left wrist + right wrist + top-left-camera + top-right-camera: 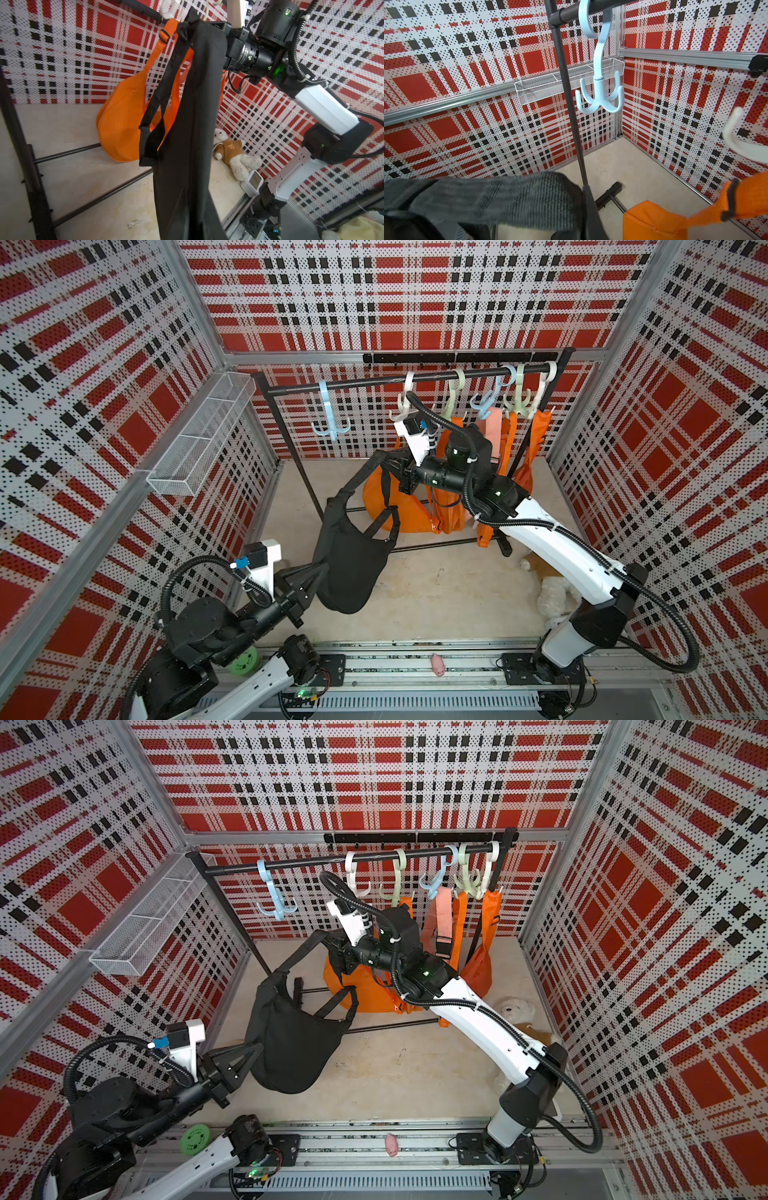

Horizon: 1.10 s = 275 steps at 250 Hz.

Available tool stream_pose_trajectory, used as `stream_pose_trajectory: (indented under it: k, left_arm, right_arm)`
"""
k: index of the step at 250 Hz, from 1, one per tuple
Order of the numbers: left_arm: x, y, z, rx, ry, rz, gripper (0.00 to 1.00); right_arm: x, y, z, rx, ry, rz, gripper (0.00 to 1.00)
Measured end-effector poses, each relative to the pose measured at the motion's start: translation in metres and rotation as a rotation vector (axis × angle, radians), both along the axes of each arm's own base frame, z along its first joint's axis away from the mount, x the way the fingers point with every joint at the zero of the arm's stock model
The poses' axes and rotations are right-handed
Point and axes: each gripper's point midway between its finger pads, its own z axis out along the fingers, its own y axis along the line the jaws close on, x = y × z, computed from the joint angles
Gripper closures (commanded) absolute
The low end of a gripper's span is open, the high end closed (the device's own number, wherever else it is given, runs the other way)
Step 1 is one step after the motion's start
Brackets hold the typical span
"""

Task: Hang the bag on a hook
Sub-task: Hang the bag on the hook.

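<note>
You are mid-carry. The rack (357, 384) stands at the back, and the black bag (349, 568) hangs in the air in front of it, off the floor, slung between both arms. It is limp dark fabric, sagging into a pouch. Your left gripper (253, 1052) is clamped on its body, and your right gripper (386, 464) is clenched on the strap (519, 197), just below the white hook (405, 402). The next move, I judge, is to raise the strap loop over a free prong, either there or on the light blue hook (599, 97).
</note>
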Motion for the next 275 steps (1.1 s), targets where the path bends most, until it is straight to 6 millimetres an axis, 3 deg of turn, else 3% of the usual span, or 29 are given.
stream_pose_trajectory:
  k: [48,92,135,173,205,241,275]
  left_arm:
    - [0.018,0.009,0.006,0.040,-0.007,0.106,1.00]
    - [0.023,0.018,0.030,0.049,-0.052,0.155,1.00]
    - [0.021,0.020,0.047,0.047,-0.081,0.129,1.00]
    - [0.021,0.015,0.043,0.082,-0.093,0.098,1.00]
    - [0.023,0.021,0.039,0.079,-0.120,0.082,1.00]
    - [0.034,0.040,0.047,0.028,-0.136,0.089,1.00]
    - [0.041,0.039,0.051,0.029,-0.133,0.067,1.00]
  right_arm:
    - [0.010,0.031,-0.014,-0.034,0.014,0.003,1.00]
    - [0.014,0.048,-0.016,-0.053,0.010,-0.013,1.00]
    - [0.013,0.051,-0.003,-0.035,-0.015,-0.031,1.00]
    - [0.014,0.050,-0.001,-0.037,-0.023,-0.054,1.00]
    - [0.018,0.046,-0.001,-0.052,-0.031,-0.084,1.00]
    - [0.022,0.043,0.022,-0.041,-0.072,-0.112,1.00]
    - [0.025,0.043,0.045,-0.019,-0.114,-0.126,1.00]
